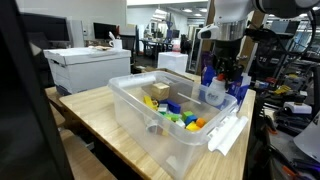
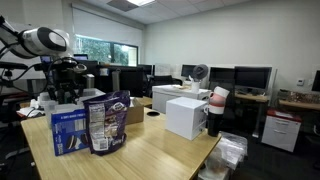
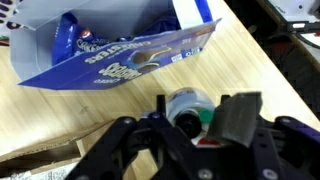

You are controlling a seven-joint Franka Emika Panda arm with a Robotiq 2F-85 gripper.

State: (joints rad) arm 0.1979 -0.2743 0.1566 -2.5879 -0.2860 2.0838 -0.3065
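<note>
The gripper (image 3: 200, 112) points down at a tilt. Its jaws are partway in and seem pressed on the small bottle (image 3: 184, 104), which stands upright between them, though contact is hard to confirm. The bottle is over the wooden table (image 3: 60, 120). Just beyond it, a blue Oreo pack (image 3: 120, 60) lies with its long side across the view.
</note>
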